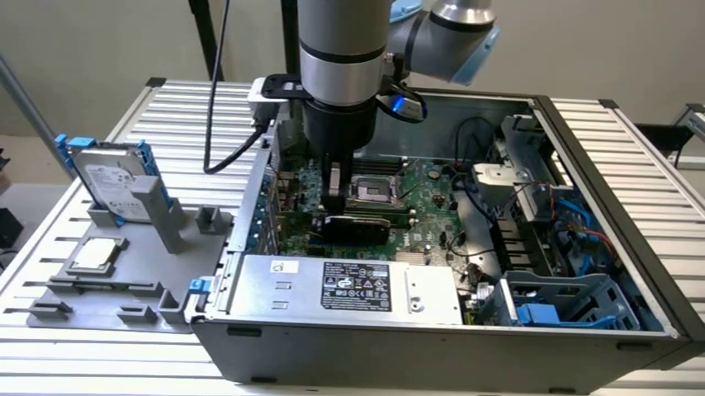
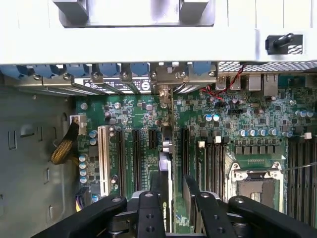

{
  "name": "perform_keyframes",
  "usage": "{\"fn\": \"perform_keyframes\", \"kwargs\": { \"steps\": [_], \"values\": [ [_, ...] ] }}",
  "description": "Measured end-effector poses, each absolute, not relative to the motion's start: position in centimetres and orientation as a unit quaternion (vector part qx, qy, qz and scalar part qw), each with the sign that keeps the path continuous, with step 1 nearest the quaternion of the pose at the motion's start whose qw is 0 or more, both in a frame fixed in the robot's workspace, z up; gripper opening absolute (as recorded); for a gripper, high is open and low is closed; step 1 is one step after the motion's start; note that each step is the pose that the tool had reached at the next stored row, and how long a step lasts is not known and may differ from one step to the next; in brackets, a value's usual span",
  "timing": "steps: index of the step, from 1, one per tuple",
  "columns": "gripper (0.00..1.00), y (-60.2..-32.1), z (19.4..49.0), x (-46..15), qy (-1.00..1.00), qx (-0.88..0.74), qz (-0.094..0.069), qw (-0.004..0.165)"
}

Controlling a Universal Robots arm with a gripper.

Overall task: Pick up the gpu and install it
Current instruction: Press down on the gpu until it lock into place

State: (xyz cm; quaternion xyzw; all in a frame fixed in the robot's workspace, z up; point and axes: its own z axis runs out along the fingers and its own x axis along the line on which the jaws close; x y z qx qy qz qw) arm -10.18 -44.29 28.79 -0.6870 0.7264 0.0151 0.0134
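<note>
Wrist view: we see the gripper (image 2: 172, 208) with its two black fingers (image 2: 148, 213) part open around the gpu (image 2: 166, 168), which stands edge-on between them, upright over the motherboard (image 2: 133, 114) among the long black expansion slots (image 2: 135, 158). The card's silver bracket end points toward the rear wall of the computer case (image 2: 148, 44). Beside the slots lies the empty processor socket (image 2: 256, 186). In the exterior view we find the gripper (image 1: 330, 194) lowered inside the open computer case (image 1: 595, 165), the gpu (image 1: 350, 224) below it. Well apart, a hard drive (image 1: 111, 177) stands in a grey holder (image 1: 105, 285) at the exterior view's left.
</note>
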Motion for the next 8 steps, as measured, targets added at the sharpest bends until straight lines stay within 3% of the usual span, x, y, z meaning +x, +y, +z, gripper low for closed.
{"fn": "perform_keyframes", "kwargs": {
  "steps": [1, 2, 5, 8],
  "values": [
    [0.24, -44.29, 28.79, -10.18, 0.726, -0.687, 0.015, 0.013],
    [0.24, -44.29, 28.79, -10.18, 0.726, -0.687, 0.015, 0.013],
    [0.11, -44.29, 28.81, -10.18, 0.726, -0.687, 0.015, 0.013],
    [0.11, -44.29, 28.82, -10.18, 0.726, -0.687, 0.015, 0.014]
  ]
}}
